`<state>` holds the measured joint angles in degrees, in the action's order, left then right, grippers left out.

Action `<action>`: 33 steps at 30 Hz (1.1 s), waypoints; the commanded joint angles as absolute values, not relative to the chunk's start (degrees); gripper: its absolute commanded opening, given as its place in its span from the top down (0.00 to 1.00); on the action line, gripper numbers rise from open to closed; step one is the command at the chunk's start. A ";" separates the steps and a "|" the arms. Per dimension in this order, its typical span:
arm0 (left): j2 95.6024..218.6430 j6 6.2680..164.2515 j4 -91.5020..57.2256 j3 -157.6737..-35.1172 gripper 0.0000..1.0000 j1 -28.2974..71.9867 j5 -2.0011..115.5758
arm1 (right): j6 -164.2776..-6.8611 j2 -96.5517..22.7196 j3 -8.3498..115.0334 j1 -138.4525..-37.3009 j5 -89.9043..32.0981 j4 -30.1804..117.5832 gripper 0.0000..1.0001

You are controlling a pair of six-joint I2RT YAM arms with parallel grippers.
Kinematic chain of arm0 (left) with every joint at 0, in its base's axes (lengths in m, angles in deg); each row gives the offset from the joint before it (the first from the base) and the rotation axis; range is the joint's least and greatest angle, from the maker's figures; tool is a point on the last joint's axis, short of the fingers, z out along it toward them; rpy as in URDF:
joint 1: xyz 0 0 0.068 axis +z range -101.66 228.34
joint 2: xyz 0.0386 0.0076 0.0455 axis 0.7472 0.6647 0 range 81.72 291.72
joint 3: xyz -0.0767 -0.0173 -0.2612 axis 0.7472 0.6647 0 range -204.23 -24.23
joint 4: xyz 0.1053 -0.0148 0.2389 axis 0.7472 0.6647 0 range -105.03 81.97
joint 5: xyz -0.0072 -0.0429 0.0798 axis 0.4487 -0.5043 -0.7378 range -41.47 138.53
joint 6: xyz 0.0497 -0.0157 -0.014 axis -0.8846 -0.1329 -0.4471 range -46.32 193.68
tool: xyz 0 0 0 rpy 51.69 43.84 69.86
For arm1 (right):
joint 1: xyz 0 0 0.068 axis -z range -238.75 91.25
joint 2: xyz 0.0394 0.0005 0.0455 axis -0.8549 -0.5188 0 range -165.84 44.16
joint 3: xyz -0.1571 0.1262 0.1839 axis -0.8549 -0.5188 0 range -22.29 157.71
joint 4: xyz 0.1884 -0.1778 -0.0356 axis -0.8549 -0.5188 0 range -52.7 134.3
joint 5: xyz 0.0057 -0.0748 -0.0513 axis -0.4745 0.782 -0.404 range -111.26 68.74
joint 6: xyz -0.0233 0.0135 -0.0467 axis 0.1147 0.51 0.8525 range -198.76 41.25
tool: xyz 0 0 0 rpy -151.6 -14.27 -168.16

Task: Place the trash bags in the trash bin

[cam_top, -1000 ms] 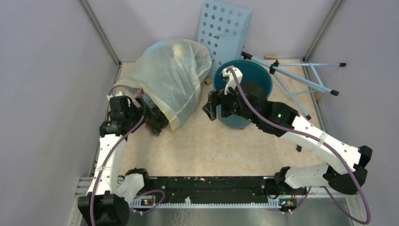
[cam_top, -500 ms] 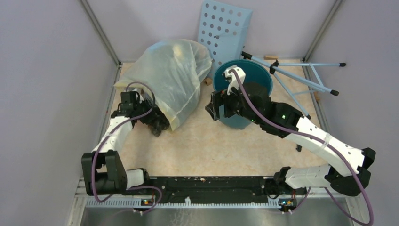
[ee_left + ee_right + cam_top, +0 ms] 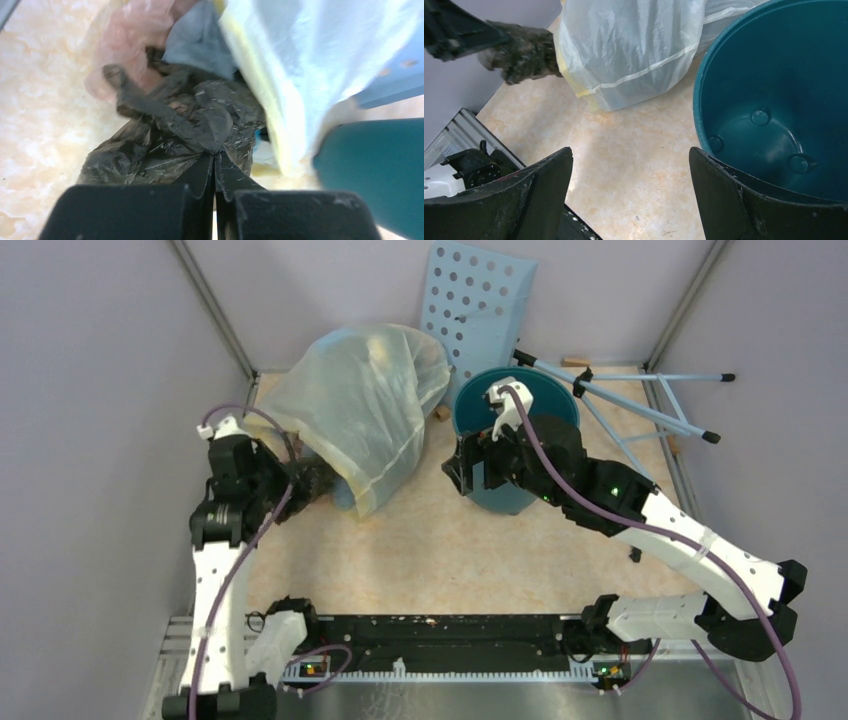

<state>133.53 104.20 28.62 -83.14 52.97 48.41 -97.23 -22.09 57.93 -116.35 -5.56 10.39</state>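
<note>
- Since half a second ago, the left gripper (image 3: 216, 162) has been drawn back toward the left wall and the left arm re-posed; the trash bag (image 3: 316, 480) has been carried along with it.
- Left fingers are seen pressed together in the left wrist view, with a fold of the crinkly black trash bag pinched between them.
- Trash bag is located at the lower left edge of the pale yellowish stuffed bag (image 3: 365, 410), touching it and well apart from the trash bin (image 3: 505, 502).
- Right gripper (image 3: 630, 152) has shifted slightly to the right; its fingers are spread wide, nothing held.
- In the right wrist view, one right finger is seen over the table (image 3: 634, 165) and the other in front of the bin's near rim; contact with the rim cannot be determined.
- Trash bin is upright; only its moulded floor is seen inside.
- Light blue perforated panel (image 3: 480, 300) is leaned behind the bin, against the back wall.
</note>
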 commanded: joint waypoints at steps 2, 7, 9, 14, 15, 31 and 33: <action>122.70 111.02 27.85 -90.49 1.00 53.10 46.98 | -99.73 -22.44 59.38 -116.48 -7.80 11.82 0.15; 120.57 112.38 34.40 -101.96 1.00 53.09 37.48 | -102.21 -23.55 60.85 -116.41 -9.72 11.19 0.15; 119.70 111.23 33.35 -105.19 1.00 53.09 36.66 | -103.29 -23.60 61.14 -116.46 -10.46 11.12 0.15; 120.55 111.33 21.35 -107.75 1.00 53.11 56.25 | -103.63 -25.12 62.94 -116.49 -20.35 13.25 0.16; 121.18 112.92 18.86 -107.48 1.00 53.14 61.37 | -103.69 -26.03 64.07 -116.54 -21.71 13.04 0.16; 131.24 131.57 -6.09 -97.41 1.00 51.79 105.86 | -85.99 -22.64 62.61 -116.49 -29.40 23.99 0.10; 130.48 132.67 -7.88 -96.38 1.00 51.12 106.15 | -85.96 -23.00 62.75 -116.50 -25.97 24.42 0.12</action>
<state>132.65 130.43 -0.01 -95.27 52.31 98.94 -89.76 -24.63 63.05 -116.35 -28.84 18.93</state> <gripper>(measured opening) 0.003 0.893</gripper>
